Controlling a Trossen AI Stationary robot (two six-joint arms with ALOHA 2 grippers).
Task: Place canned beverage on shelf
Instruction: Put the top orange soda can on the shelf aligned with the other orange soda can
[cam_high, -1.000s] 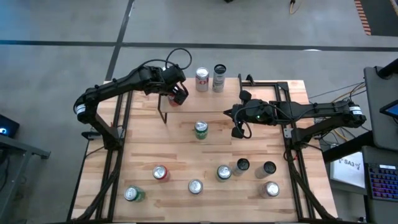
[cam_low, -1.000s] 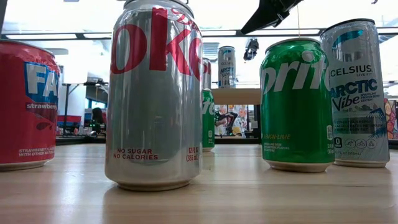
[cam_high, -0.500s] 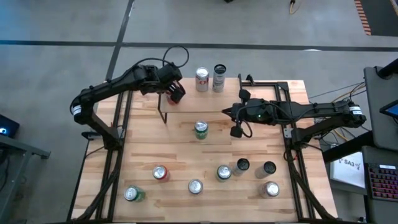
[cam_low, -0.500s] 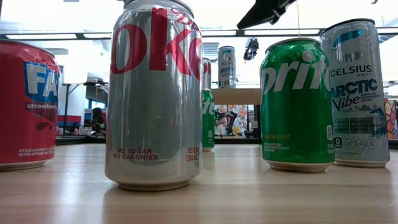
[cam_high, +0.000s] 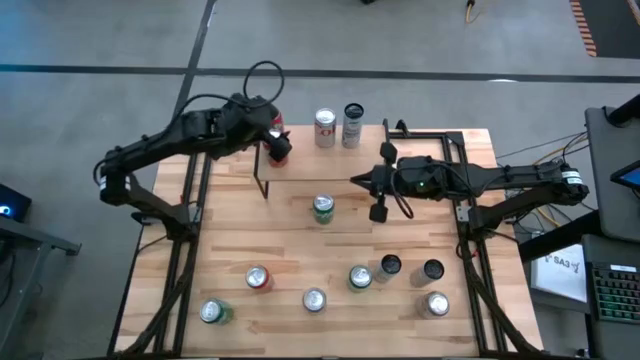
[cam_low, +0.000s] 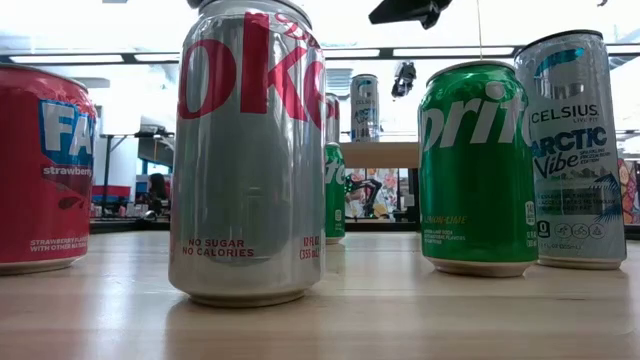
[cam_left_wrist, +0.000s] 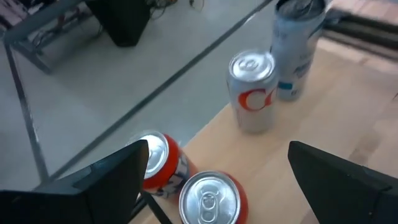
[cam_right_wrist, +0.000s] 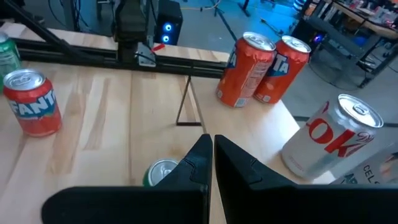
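Seen from above, a wooden table (cam_high: 285, 240) holds twelve drink cans in all. Four stand on the small raised shelf (cam_high: 305, 160) at the far edge: two orange cans (cam_left_wrist: 211, 199) side by side at its left corner, one silver cola can (cam_high: 325, 128), and one tall pale can (cam_high: 352, 122) just beside the cola can. Eight more stand on the tabletop: one green can (cam_high: 322, 207) alone just in front of the shelf; nearer the front, a red can (cam_high: 258, 278), two further green cans (cam_high: 213, 312), two silver cans (cam_high: 314, 299) and two dark-topped cans (cam_high: 389, 265). The left gripper (cam_high: 280, 150) hovers above the two orange cans with its fingers spread wide, gripping nothing. The right gripper (cam_high: 353, 181) hangs over the shelf's front edge, near the lone green can, its fingers pressed together and empty.
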